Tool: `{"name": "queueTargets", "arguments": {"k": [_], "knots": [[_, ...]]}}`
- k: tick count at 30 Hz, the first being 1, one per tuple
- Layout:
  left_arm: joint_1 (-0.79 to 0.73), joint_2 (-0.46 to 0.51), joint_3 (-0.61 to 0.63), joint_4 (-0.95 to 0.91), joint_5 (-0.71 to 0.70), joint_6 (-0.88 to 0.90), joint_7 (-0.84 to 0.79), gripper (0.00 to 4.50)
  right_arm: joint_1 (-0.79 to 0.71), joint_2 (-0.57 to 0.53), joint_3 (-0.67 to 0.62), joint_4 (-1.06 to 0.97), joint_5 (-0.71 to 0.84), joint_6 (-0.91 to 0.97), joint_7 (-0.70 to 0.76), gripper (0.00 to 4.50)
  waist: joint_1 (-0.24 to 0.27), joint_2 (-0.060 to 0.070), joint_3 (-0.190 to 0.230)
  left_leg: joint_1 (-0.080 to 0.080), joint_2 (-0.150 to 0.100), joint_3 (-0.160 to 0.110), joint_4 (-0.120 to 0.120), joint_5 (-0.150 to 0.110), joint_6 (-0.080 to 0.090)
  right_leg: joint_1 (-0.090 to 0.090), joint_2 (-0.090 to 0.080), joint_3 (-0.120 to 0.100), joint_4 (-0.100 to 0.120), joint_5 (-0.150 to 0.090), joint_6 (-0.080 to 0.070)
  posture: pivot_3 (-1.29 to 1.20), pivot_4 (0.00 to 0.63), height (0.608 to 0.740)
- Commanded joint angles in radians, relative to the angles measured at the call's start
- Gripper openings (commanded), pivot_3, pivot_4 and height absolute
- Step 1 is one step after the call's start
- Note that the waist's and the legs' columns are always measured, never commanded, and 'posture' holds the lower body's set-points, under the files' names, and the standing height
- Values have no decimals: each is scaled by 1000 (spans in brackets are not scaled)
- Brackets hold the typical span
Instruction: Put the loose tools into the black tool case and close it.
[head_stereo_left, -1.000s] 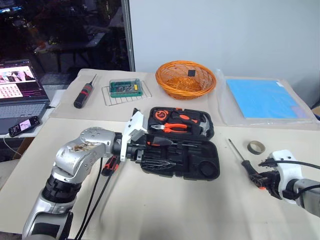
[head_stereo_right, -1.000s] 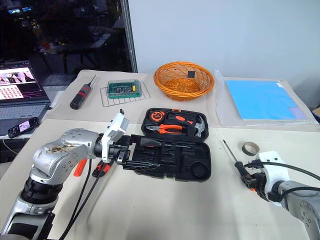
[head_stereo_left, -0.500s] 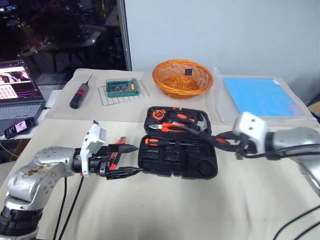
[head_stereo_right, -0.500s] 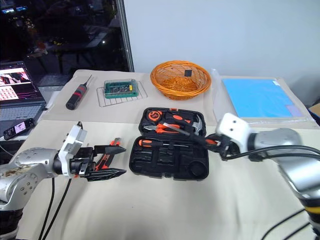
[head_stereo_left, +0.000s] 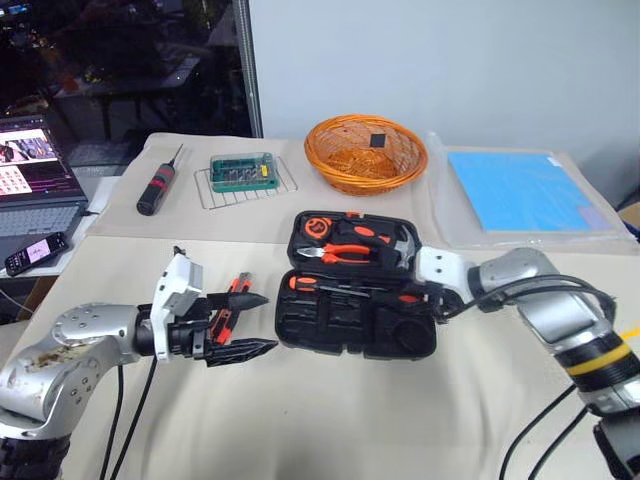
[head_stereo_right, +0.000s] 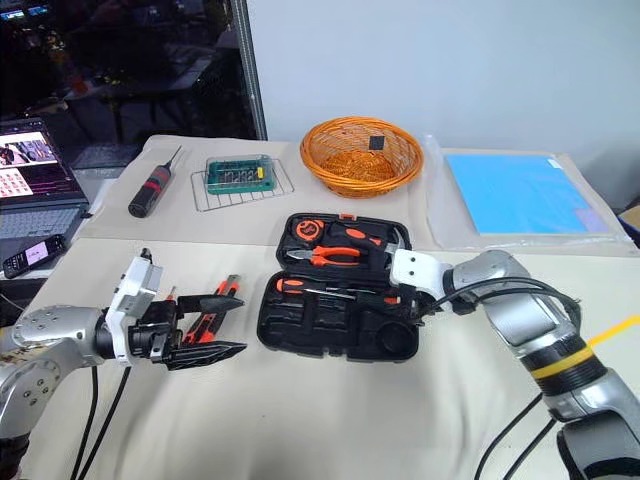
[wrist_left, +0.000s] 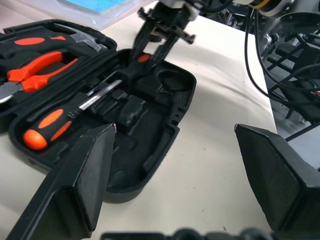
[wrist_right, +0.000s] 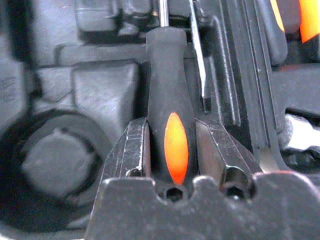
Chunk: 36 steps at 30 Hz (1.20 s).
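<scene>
Right wrist view: right tool (wrist_right: 172, 150) clamped on screwdriver (wrist_right: 169, 135) over black tool case (head_stereo_left: 355, 315), surface centre. Head views: left tool (head_stereo_left: 255, 325) agape at case's 9 o'clock, utility knife (head_stereo_left: 232, 305) alongside.

Open tool case (head_stereo_left: 360, 320) mid-table, basket (head_stereo_left: 366, 153) behind, probably utility knife (head_stereo_left: 232, 303) left

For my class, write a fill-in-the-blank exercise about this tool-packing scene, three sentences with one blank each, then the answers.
1. The right gripper is shut on a ____ with a black-and-orange handle.
2. The left gripper hangs over the table with its fingers ____.
3. The black tool case lies ____, with orange pliers in its far half.

Missing words: screwdriver; open; open
</scene>
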Motion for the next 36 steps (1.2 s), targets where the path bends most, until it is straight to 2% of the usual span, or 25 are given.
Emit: {"name": "queueTargets", "arguments": {"k": [1, 2, 4, 8, 10, 14, 17, 19, 22, 24, 27, 31, 34, 36], "knots": [[1, 11, 16, -26, -13, -20, 7, 4067, -22, 6, 21, 18, -29, -26, 62, 997, 2, 0, 0, 0, 0, 0, 0, 0, 0, 0, 0, 0, 1, 0, 0, 0, 150, 740], [-1, 12, 13, -24, -11, -22, 8, 4067, -27, 8, 29, 24, -32, -29, 81, 997, 1, 0, 0, 0, 0, -1, 0, 1, -1, 0, 0, 0, 1, 0, -1, 0, 150, 740], [-6, 11, 8, -19, -7, -25, 10, 4067, -36, 13, 38, 36, -41, -43, 109, 2002, 1, 0, 0, 1, 0, 0, 0, 1, -1, 0, 0, 0, 1, 0, -1, 0, 150, 740], [-14, 13, 4, -7, 1, -30, 9, 4067, -44, 18, 9, 48, -63, -114, 108, 3274, 3, 0, 0, 0, 0, -1, 0, 0, 0, 0, 0, -1, 1, 0, -1, 0, 150, 740], [-14, 14, 6, -4, 3, -31, 9, 4067, -47, 22, -38, 40, -22, -117, 120, 3274, 2, 0, 0, 0, 0, -1, 0, 0, -1, 0, 1, -1, 0, 0, -2, 0, 150, 740], [-14, 4, 5, -1, 4, -32, 24, 4067, -59, 52, -185, 18, 154, 16, 134, 3274, 0, 0, 0, 0, 1, 0, 0, 1, -1, 0, 1, -1, 1, 0, -2, 0, 150, 740], [-14, 2, 5, 0, -1, -33, 28, 4067, -35, 93, -284, -9, 285, 124, 112, 2528, 0, 0, 0, 0, 1, -1, 0, 1, -1, 0, 1, -2, 1, 1, -3, 0, 150, 740], [-13, 4, 5, 2, -1, -35, 28, 4067, 2, 130, -332, -47, 330, 164, 57, 1862, 0, 0, 0, 0, 1, -1, 0, 1, -1, 0, 1, -2, 1, 1, -3, 0, 150, 740], [-9, 11, 3, 9, 12, -47, 22, 4067, 129, 232, -361, -149, 303, 153, -124, 771, 3, -1, -1, 1, 1, -2, -1, 1, -1, 1, 1, -2, 2, 1, -3, 0, 150, 740], [-9, 13, 6, 17, 19, -53, 21, 4067, 209, 278, -326, -188, 239, 118, -218, 124, 4, -1, 0, 0, 1, -2, -1, 1, -2, 0, 1, -3, 2, 1, -3, 0, 150, 740], [3, 16, 10, 19, 27, -63, 20, 4067, 280, 298, -236, -165, 104, 28, -301, 23, 3, -1, 0, 0, 1, -1, -1, 1, -2, -1, 0, -2, 3, 1, -3, 0, 150, 740], [22, 20, 28, 21, 32, -68, 24, 4067, 302, 268, -92, -73, -61, -77, -324, 23, -4, -2, -1, 4, 1, 0, -1, 2, -3, 2, 1, -1, 3, 0, -3, 0, 150, 740], [45, 17, 54, 28, 31, -72, 39, 4067, 282, 262, -57, -31, -114, -138, -326, 23, -10, -2, -2, 15, 2, 0, -2, -4, -10, 12, 1, -1, 2, -7, -1, 0, 150, 740], [70, -11, 96, 36, 39, -56, 118, 4067, 277, 291, -114, -55, -72, -166, -351, 23, -15, -3, -2, 21, 2, -1, -3, -8, -4, 14, 0, -1, 2, -9, -3, 0, 150, 740]]}}
